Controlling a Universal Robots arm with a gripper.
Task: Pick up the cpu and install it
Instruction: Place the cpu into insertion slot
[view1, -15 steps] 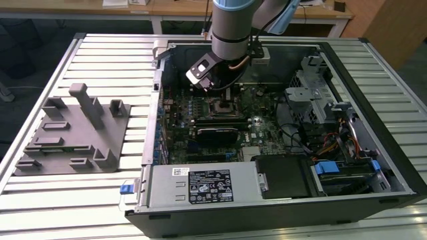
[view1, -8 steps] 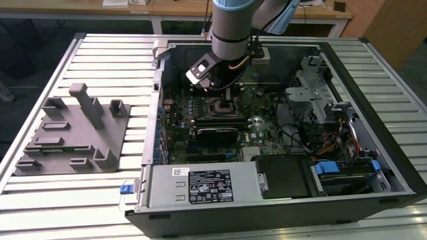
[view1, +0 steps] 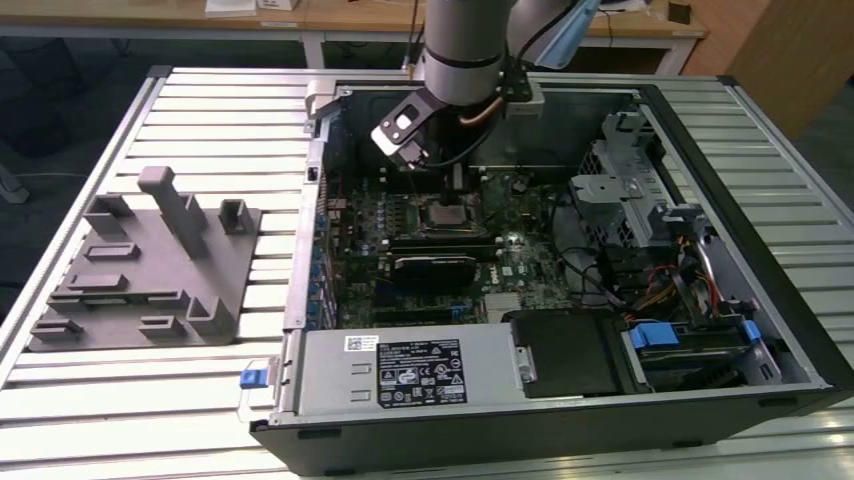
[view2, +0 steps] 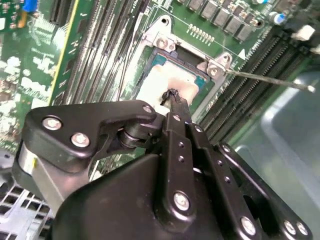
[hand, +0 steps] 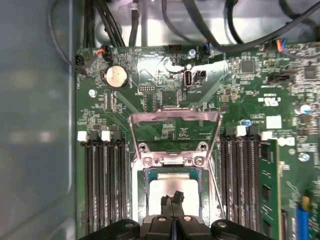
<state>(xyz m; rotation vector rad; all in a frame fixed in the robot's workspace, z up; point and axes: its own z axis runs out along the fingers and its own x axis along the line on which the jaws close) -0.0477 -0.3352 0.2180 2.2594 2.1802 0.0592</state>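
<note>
Slatted metal table (view1: 200, 110) carries an open computer case (view1: 747, 330), with a grey tray (view1: 134, 290) lying on the exterior view's left. The arm (view1: 461, 50) reaches down into the case over the motherboard (hand: 160, 75). In both wrist views the gripper (hand: 172, 198) has its fingers pressed together, tips at the pale top of the cpu (view2: 154, 84). The cpu lies flat in the socket (hand: 172, 172) below the raised load plate (hand: 174, 116). The tips seem to touch it, though that is hard to confirm.
</note>
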